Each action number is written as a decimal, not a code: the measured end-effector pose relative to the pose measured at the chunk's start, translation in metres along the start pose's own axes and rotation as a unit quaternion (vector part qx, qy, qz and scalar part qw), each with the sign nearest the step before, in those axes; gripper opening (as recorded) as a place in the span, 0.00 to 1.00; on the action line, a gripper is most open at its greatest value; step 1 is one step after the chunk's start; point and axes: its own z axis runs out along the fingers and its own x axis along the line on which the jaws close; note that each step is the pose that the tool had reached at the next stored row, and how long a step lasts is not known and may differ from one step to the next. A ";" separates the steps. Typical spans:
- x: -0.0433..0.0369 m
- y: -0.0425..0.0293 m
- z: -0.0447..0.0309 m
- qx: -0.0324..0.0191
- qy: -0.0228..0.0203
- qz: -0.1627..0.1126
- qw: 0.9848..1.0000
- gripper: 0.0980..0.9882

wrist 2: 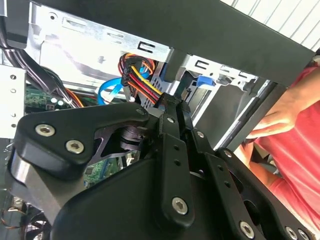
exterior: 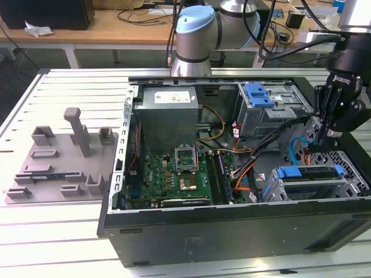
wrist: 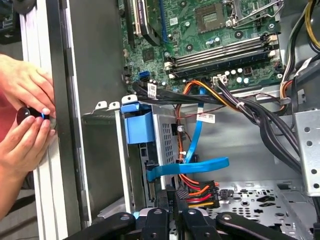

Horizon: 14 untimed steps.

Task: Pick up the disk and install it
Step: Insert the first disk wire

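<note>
Black gripper (wrist 2: 175, 106) linkage sat closest to you in both wrist views, its fingers drawn together at the plug of the power wires (wrist 2: 137, 75); whether they pinched that plug you could not tell. The disk (exterior: 290, 172) lay just below, slotted in the lower drive cage (exterior: 324, 188) at the exterior view's right. You should expect a stiff, dense slab, smooth on its metal faces and unforgiving of knocks, best taken by the blue carrier's long edges. A blue data cable (wrist: 190, 167) looped beside the cage, and the motherboard (exterior: 174, 171) lay beyond. A person's hands (wrist: 25, 95) rested at the case wall (wrist: 62, 125). On the counter (exterior: 58, 231) stood a grey fixture (exterior: 64, 162).
</note>
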 end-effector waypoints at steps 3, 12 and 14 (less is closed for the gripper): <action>0.0033 0.0002 0.0008 0.003 -0.004 -0.005 1.000 0.08; 0.0145 0.0007 0.0044 0.009 -0.018 -0.018 1.000 0.08; 0.0200 0.0013 0.0065 0.010 -0.027 -0.019 0.999 0.08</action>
